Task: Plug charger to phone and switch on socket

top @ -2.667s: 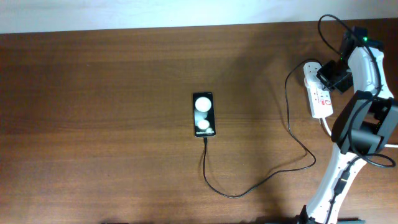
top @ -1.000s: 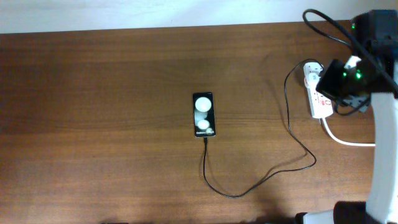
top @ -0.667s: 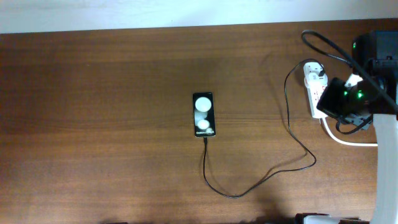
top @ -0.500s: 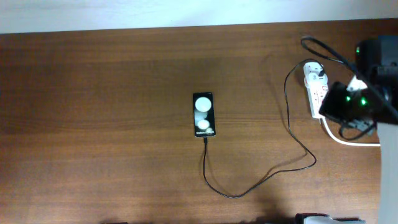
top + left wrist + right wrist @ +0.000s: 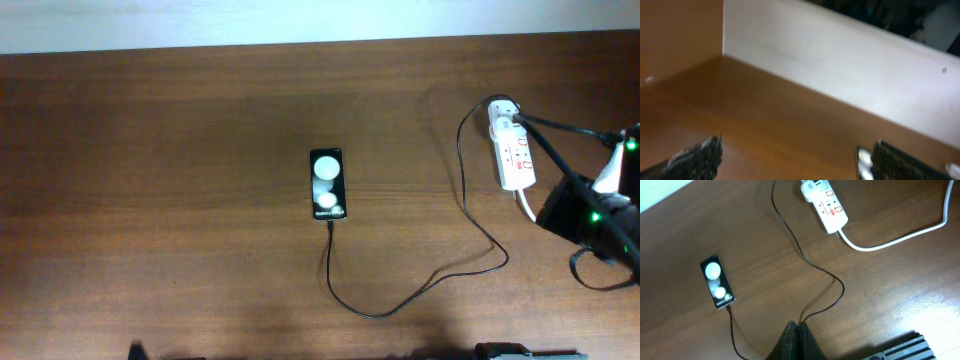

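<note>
Our right end effector (image 5: 797, 339) is clenched on nothing, our left end effector (image 5: 795, 150) released. We see the phone (image 5: 327, 185) mid-frame, the charger (image 5: 328, 255) seemingly plugged in, its cable slack enough to reach the socket (image 5: 512, 150), upper right.

I see a dark brown wood-grain table (image 5: 150, 200) filling nearly the whole overhead view, with a pale off-white wall (image 5: 300, 20) along its far edge. On the blurred left wrist camera that wall meets a brown side panel (image 5: 680, 30) at a corner. The light is soft and even, leaving a faint sheen mid-table.
</note>
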`<state>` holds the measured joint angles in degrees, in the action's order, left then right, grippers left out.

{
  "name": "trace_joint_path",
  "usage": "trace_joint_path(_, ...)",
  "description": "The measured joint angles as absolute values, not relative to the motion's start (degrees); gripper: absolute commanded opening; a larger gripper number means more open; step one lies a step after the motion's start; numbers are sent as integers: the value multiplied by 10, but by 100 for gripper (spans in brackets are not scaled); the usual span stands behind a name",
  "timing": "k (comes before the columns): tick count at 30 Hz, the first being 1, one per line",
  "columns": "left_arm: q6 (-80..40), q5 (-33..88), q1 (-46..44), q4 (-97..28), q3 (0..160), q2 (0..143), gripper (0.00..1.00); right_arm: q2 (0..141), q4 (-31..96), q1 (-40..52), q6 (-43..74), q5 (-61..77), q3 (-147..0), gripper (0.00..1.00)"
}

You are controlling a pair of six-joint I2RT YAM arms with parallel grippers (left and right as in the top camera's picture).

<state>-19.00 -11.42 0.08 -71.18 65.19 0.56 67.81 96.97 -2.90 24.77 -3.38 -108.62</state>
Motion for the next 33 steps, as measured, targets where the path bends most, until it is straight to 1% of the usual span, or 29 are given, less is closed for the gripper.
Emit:
trace_joint_path(3, -190, -114, 1, -646, 546, 7, 99, 661, 970, -29, 246, -34, -1086, 4)
trace_joint_path(9, -190, -114, 1, -458, 349, 7, 99, 626, 970, -29, 242, -34, -1085, 4)
trace_joint_path(13, -190, -114, 1, -383, 276, 6, 99, 606, 970, -29, 242, -34, -1084, 4)
trace_joint_path(17, -190, -114, 1, -245, 200, 6, 99, 586, 970, -29, 240, -34, -1053, 4)
trace_joint_path(21, -190, -114, 1, -141, 113, 6, 99, 583, 970, -29, 235, -34, -1044, 4)
trace_joint_path(25, -188, -114, 1, -81, 37, 6, 99, 581, 970, -29, 234, -34, -1044, 4)
trace_joint_path(28, -174, -114, 1, -71, 25, 7, 99, 581, 970, -29, 223, -34, -1044, 4)
trace_joint_path(33, -100, -110, 1, -57, 24, 7, 99, 581, 970, -29, 218, -34, -1044, 4)
